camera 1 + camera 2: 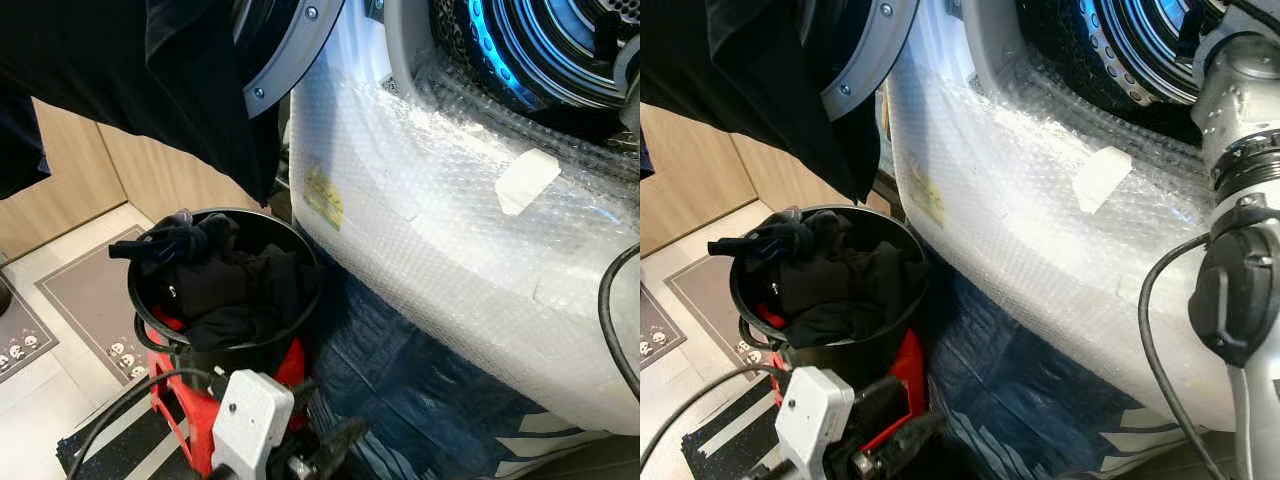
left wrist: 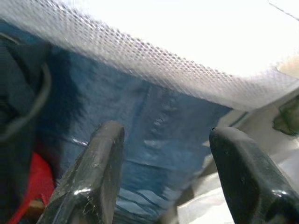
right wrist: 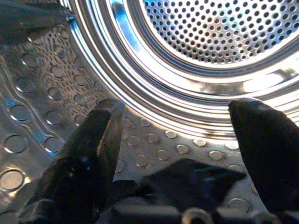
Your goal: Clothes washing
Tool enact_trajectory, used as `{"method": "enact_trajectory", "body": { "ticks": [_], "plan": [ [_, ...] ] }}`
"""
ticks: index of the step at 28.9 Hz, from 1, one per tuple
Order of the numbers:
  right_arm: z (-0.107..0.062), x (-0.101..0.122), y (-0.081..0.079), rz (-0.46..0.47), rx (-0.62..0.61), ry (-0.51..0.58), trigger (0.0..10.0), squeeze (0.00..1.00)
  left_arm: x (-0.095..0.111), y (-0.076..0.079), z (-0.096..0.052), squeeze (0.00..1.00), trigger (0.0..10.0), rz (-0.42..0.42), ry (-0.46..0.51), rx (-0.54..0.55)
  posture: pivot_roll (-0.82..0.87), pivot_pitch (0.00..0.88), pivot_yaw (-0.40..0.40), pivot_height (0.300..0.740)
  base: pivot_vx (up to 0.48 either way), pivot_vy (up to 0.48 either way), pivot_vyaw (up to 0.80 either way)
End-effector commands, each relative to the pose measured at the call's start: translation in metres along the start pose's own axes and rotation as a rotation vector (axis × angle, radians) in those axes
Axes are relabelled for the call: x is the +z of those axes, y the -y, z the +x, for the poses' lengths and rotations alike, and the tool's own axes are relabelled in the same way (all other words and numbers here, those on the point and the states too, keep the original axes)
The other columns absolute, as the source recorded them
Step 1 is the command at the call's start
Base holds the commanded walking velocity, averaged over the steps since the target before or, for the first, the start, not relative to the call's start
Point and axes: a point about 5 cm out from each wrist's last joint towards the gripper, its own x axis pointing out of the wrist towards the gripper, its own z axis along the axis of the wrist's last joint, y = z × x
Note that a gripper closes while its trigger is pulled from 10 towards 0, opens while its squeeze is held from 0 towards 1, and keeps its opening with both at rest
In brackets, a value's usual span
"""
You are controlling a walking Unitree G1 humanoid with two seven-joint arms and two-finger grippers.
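Note:
The washing machine (image 1: pixel 430 220) is wrapped in bubble wrap, its door (image 1: pixel 295 50) swung open with a dark garment (image 1: pixel 150 70) draped over it. A black bucket (image 1: pixel 240 355) full of dark clothes (image 1: pixel 225 285) stands beside the machine. My right arm (image 1: pixel 1240 200) reaches into the steel drum (image 3: pixel 210 28). There the right gripper (image 3: pixel 180 107) is open just above a dark piece of cloth (image 3: pixel 187 179) lying on the drum wall. My left gripper (image 2: pixel 163 133) is low beside the bucket, open and holding nothing, over the blue mat (image 2: pixel 154 121).
The bucket sits on a red stool (image 1: pixel 180 400). A blue mat (image 1: pixel 420 390) lies at the machine's foot and patterned floor mats (image 1: pixel 90 290) to the left. Wooden cabinet fronts (image 1: pixel 80 170) stand behind. A black cable (image 1: pixel 610 300) hangs at the right.

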Motion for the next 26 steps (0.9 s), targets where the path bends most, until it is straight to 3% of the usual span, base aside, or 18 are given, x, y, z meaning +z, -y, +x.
{"method": "enact_trajectory", "body": {
  "ticks": [1, 3, 6, 8, 9, 15, 26],
  "plan": [
    [-0.001, 0.017, 0.009, 0.065, 0.014, 0.044, 10.0, 1.0, -0.003, -0.001, 0.002, 0.0, 10.0, -0.006, -0.011, -0.006, 0.05, 0.155, -0.156, 0.74, 0.0, 0.0, 0.0],
    [-0.001, 0.02, 0.007, 0.141, 0.091, 0.08, 10.0, 1.0, -0.002, -0.009, 0.006, 0.0, 10.0, 0.022, -0.001, 0.011, 0.05, 0.141, -0.15, 0.74, 0.0, 0.0, 0.0],
    [-0.002, 0.022, 0.004, 0.164, 0.167, 0.093, 10.0, 1.0, -0.001, -0.014, 0.009, 0.0, 10.0, 0.038, 0.007, 0.023, 0.05, 0.123, -0.144, 0.74, 0.0, 0.0, 0.0],
    [-0.003, 0.024, 0.0, 0.24, 0.251, 0.105, 10.0, 0.8, 0.001, -0.018, 0.011, 0.0, 10.0, 0.056, 0.017, 0.032, 0.05, 0.108, -0.141, 0.74, 0.0, 0.0, 0.0],
    [-0.004, 0.027, 0.001, 0.275, 0.309, 0.139, 10.0, 0.0, 0.003, -0.021, 0.013, 0.0, 10.0, 0.068, 0.024, 0.037, 0.05, 0.1, -0.137, 0.74, 0.0, 0.0, 0.0],
    [-0.007, 0.024, 0.005, 0.41, 0.465, 0.173, 10.0, 0.0, 0.006, -0.034, 0.022, 0.0, 10.0, 0.112, 0.052, 0.053, 0.04, 0.055, -0.126, 0.74, 0.0, 0.0, 0.0],
    [-0.011, 0.003, 0.018, 0.413, 0.608, 0.221, 10.0, 0.0, 0.012, -0.056, 0.032, 0.0, 10.0, 0.191, 0.099, 0.113, 0.04, 0.0, -0.098, 0.74, 0.0, 0.0, 0.0]
  ]
}}
